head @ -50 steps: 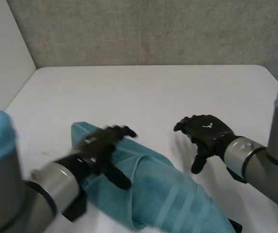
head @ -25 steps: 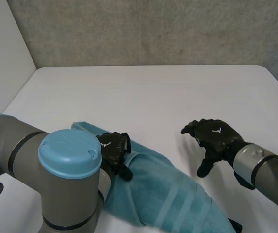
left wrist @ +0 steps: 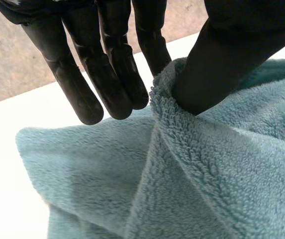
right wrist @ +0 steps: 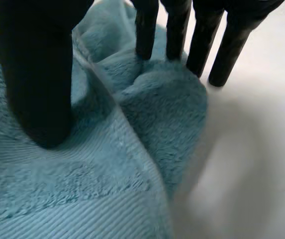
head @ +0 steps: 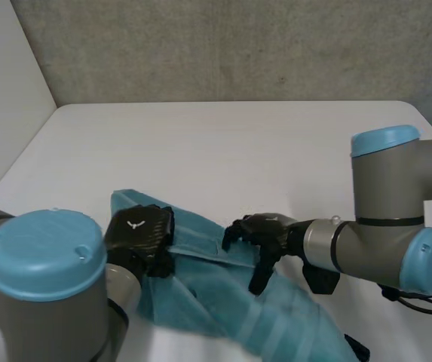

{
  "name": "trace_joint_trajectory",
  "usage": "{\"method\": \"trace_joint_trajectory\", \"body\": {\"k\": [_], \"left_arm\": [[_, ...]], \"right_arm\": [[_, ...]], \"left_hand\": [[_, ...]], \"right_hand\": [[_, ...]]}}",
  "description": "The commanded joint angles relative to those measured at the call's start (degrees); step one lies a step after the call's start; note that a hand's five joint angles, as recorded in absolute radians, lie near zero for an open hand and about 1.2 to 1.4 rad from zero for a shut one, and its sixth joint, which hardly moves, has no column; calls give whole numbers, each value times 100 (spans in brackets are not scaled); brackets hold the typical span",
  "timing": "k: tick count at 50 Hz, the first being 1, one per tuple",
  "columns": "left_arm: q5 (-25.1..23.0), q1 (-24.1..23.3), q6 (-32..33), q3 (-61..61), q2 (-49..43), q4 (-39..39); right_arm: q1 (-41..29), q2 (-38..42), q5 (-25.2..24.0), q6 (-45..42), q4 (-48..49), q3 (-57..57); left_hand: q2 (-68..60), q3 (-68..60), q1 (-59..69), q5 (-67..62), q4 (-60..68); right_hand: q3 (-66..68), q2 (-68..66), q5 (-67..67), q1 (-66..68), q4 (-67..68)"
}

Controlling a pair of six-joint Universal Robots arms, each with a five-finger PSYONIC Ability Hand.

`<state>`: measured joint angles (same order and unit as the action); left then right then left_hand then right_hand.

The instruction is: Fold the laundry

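Near the front edge of the table [head: 223, 151] the blue towel [head: 231, 302] lies rumpled, left hand [head: 142, 232] pinching a raised fold at its left end between thumb and fingers, probably to lift it, right hand [head: 267, 232] spread on the middle, probably as an anchor.

1. Table [head: 238, 143]: white top with a rounded far-right corner; surface plain. It also appears in the left wrist view [left wrist: 8, 154] and the right wrist view [right wrist: 251, 149].
2. Wall [head: 238, 45]: grey, rough and speckled, standing directly behind the table's far edge.
3. Side panel [head: 4, 83]: white, smooth, along the table's left edge.
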<state>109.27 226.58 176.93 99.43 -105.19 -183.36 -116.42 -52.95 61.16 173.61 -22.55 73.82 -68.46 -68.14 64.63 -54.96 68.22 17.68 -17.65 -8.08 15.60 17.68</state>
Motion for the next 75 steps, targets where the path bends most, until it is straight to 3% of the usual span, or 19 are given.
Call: {"method": "trace_joint_trajectory", "body": {"k": [1, 6, 9, 11, 14, 16, 20, 22, 36, 44, 48, 50, 56, 67, 75], "left_arm": [[-46, 298, 570, -19, 157, -375], [-369, 650, 1123, -720, 148, -937], [-878, 826, 1580, -1527, 148, -1376], [-1142, 940, 1765, -2010, 148, -1596], [-1599, 1116, 2117, -2846, 174, -2113], [-1786, 1187, 2171, -3184, 192, -2441], [-2172, 1284, 2180, -3483, 385, -3248], [-2182, 1275, 2206, -3387, 464, -3311], [-2182, 1301, 2188, -779, 781, -2662], [-2164, 1336, 2136, 357, 484, -2626], [-2147, 1319, 2083, 358, 78, -2617], [-2103, 1301, 1803, 305, -106, -2626], [-1805, 1240, 784, 112, -212, -2626], [-1584, 941, 316, 129, -362, -2433], [-1487, 501, -484, 147, -45, -1817]], "right_arm": [[-92, 39, -210, -28, -83, -421], [-101, 4, -60, 33, -30, -1344], [-74, -49, 291, 51, 154, -2240], [-83, -363, 956, 182, 687, -3054], [-74, -646, 1302, 218, 1130, -3216], [-83, -1355, 1748, 253, 2284, -2902], [-65, -2132, 1856, 244, 3380, -2152], [-22, -2639, 1839, 235, 3784, -1461], [-39, -2668, 1733, -415, 3169, 447], [5, -2930, 1706, -485, 3143, 897], [-4, -3150, 1698, -582, 3082, 819], [-13, -3195, 1698, -626, 2985, 722], [-101, -3195, 1689, -705, 2431, 493], [-65, -3520, 1794, -696, 2361, 484], [-92, -3442, 1838, -732, 2282, 590]], "left_hand": [[-1154, -1186, 1537, -1504, 1178], [-1154, -1186, 1537, -1504, 1178], [-1154, -1186, 1537, -1504, 1178], [-1154, -1186, 1537, -1504, 1178], [-1154, -1186, 1537, -1504, 1178], [-1154, -1186, 1537, -1504, 1178], [-1154, -1186, 1537, -1504, 1178], [-1154, -1186, 1537, -1504, 1178], [-1154, -1186, 1537, -1504, 1178], [-1154, -1186, 1537, -1504, 1178], [341, 308, 42, -9, -317], [1379, 1347, -996, 1029, -1355], [1804, 1771, -1421, 1454, -1779], [2275, 2243, -1892, 1925, -2251], [3285, 3252, -2901, 2935, -3260]], "right_hand": [[6231, -6235, -6191, 6440, 6232], [6232, -6235, -6192, 6440, 6232], [6232, -6235, -6192, 6440, 6232], [6232, -6235, -6192, 6440, 6232], [6232, -6235, -6192, 6440, 6232], [6232, -6235, -6192, 6440, 6232], [6232, -6235, -6192, 6440, 6232], [6232, -6235, -6192, 6440, 6232], [6232, -6235, -6192, 6440, 6232], [6232, -6235, -6192, 6440, 6232], [6232, -6235, -6192, 6440, 6232], [6232, -6235, -6192, 6440, 6232], [6232, -6235, -6192, 6440, 6232], [6232, -6235, -6192, 6440, 6232], [6232, -6235, -6192, 6440, 6232]]}}
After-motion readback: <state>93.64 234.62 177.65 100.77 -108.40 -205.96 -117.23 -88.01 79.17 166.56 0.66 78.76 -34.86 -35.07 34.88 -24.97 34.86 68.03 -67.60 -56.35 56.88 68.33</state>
